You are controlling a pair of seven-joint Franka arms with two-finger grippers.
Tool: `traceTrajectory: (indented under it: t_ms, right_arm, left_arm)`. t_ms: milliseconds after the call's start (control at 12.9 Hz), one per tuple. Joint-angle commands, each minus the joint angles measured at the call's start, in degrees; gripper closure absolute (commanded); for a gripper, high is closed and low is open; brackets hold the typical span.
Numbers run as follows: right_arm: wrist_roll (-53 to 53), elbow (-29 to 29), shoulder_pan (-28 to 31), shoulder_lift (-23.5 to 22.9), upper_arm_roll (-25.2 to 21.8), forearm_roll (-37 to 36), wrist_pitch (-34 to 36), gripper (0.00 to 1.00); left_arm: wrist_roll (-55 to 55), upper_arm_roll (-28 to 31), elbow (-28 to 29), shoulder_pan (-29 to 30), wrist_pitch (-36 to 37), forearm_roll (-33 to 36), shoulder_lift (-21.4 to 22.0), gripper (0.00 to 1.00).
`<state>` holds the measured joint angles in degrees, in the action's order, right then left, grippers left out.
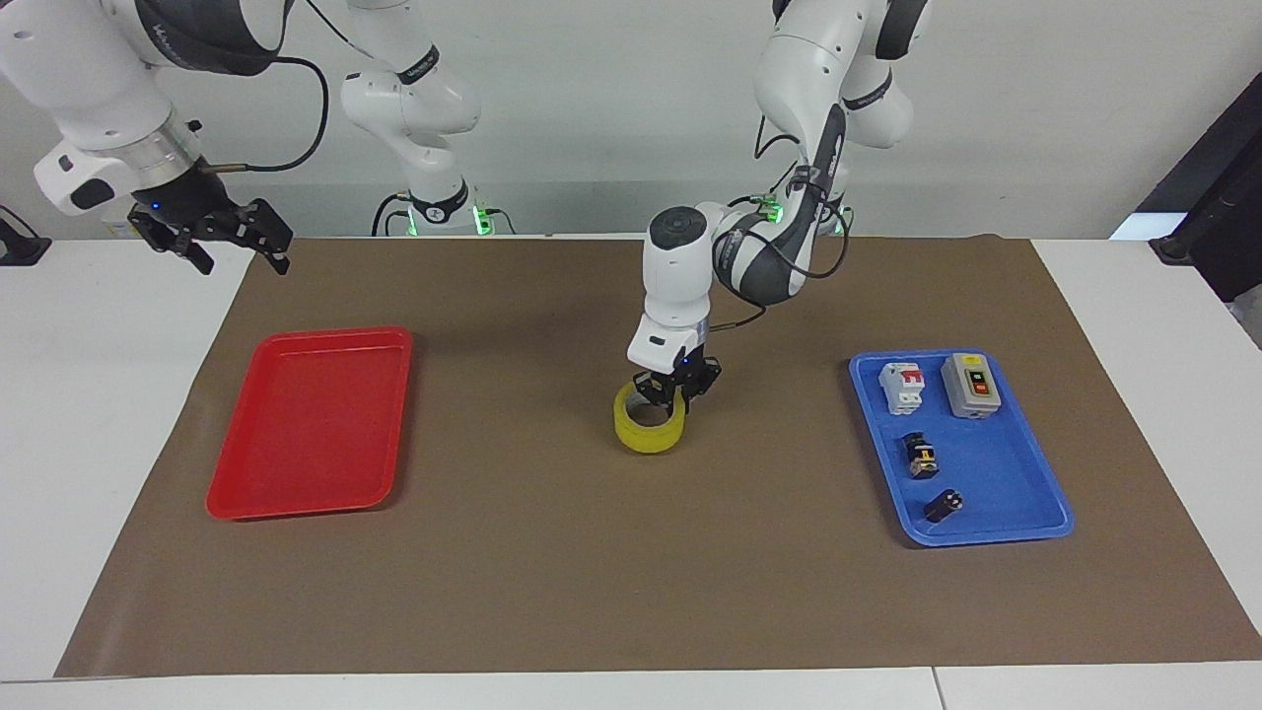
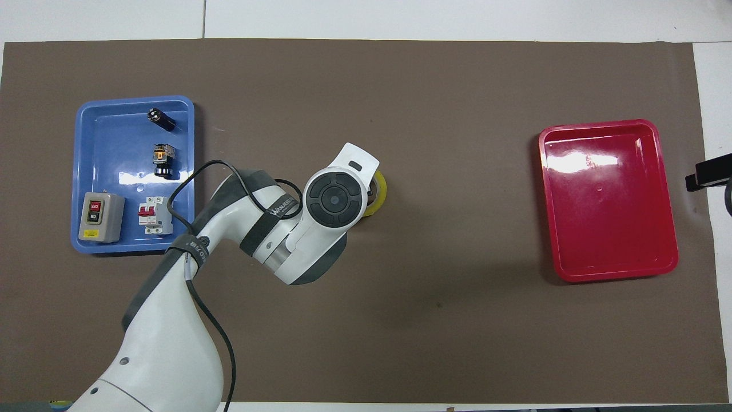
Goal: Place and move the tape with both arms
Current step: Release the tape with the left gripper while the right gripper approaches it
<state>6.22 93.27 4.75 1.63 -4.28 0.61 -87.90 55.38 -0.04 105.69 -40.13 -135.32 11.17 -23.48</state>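
The left gripper (image 1: 674, 392) pinches the tape's (image 1: 650, 422) rim at mid-mat between both trays – best lowered flat before letting go – while the right gripper (image 1: 229, 243) waits spread near the red tray (image 1: 314, 422).

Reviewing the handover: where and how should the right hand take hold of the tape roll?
Tape lies flat mid-mat, hole up, left hand shut on its rim nearest the blue tray. Probably best: right hand, open over the table edge, descends from above and pinches the free rim farthest from the robots, one finger in the hole.
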Motion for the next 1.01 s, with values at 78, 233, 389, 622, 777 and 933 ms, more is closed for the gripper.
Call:
traceTrajectory:
  t_ms: [78, 233, 389, 622, 777, 933]
  right_arm:
    - [0.4, 2.8, -3.9, 1.6, 0.1, 0.9, -1.3, 0.00]
    - [-1.4, 3.9, -5.3, 2.0, 0.1, 0.9, -2.2, 0.00]
    - [-4.3, 5.1, -8.7, 1.3, 0.1, 1.8, -5.2, 0.00]
    - [-17.3, 4.0, -19.6, -4.9, 0.1, 4.0, -13.4, 0.00]
    - [-26.0, 3.9, -26.2, -10.9, 0.1, 4.7, -23.2, 0.00]
    - [-29.4, 3.9, -31.0, -15.8, 0.1, 4.7, -29.9, 0.00]
  left_arm:
    - [0.3, 0.8, -0.7, -1.4, -0.8, 1.7, -0.4, 0.01]
    - [-1.5, 0.8, 0.8, 0.7, 1.3, 1.7, 4.3, 0.00]
    - [-6.9, 0.7, 5.2, 4.8, 2.6, 1.6, 11.8, 0.00]
    - [-18.9, 0.7, 5.6, 11.9, 11.8, -1.3, 17.7, 0.00]
    - [-31.4, 0.8, 5.3, 17.8, 14.4, -9.0, 20.6, 0.00]
    - [-39.4, 1.0, 3.9, 23.0, 19.5, -12.6, 23.0, 0.00]
